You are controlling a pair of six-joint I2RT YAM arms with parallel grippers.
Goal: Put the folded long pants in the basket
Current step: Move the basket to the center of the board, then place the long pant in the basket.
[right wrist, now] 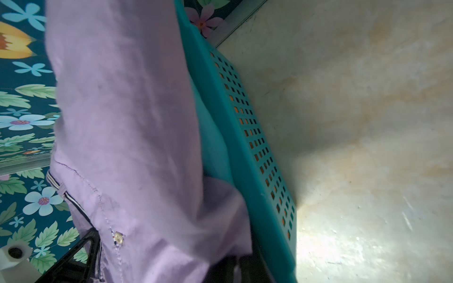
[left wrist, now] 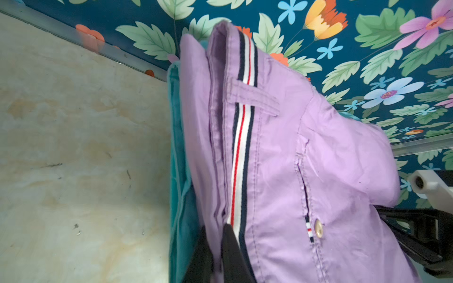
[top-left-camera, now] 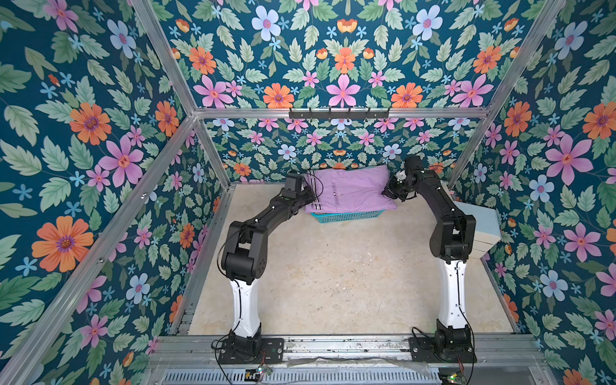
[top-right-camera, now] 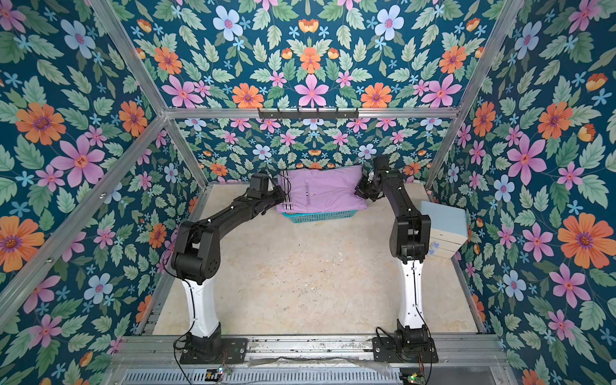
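- Nearest the top camera: metal rail point(top-left-camera: 343, 346) carrying both arm bases. The left arm point(top-left-camera: 256, 220) and right arm point(top-left-camera: 446, 213) lean away toward the back wall.
- Desk point(top-left-camera: 333, 276): beige, with a broad open stretch between the arms, from the middle to the front.
- Basket point(top-left-camera: 346, 217): teal, at the desk's back edge close to the wall. In both top views only its near mesh wall shows.
- Lilac pants point(top-left-camera: 350, 188): spread over the basket top, with the ends overhanging both short sides.
- Left jaws: pinched narrow on the striped waistband end, as the left wrist view shows.
- Right jaws: closed on the opposite end, as the right wrist view shows.
- Wrist views only: turquoise pants point(right wrist: 210, 137) lie beneath the lilac, inside the rim. Orange cloth point(right wrist: 250, 133) shows through the mesh holes.
- Drawer box point(top-left-camera: 480, 230): pale blue, at the desk's right edge behind the right arm, apart from the basket.
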